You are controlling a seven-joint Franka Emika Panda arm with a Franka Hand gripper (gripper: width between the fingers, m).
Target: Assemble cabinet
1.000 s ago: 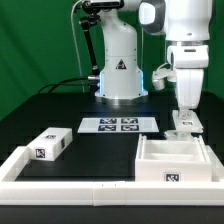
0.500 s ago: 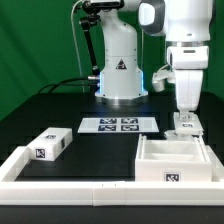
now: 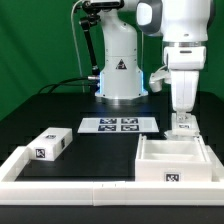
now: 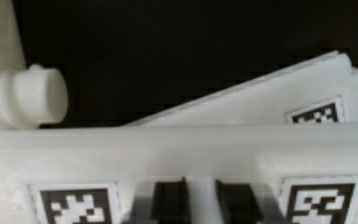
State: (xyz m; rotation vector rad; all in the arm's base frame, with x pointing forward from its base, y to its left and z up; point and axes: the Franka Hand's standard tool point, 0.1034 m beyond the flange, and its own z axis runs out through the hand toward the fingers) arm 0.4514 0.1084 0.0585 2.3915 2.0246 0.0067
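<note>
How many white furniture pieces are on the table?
4: a small block at the exterior view's left, the open box at its right, two pieces at the tool behind it. Others may be hidden.

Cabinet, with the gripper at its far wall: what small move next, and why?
Probably ease straight down slowly. The gripper hangs close over the far wall of the cabinet, and the wrist view is filled by tagged white panels; the jaws hold a white piece.
</note>
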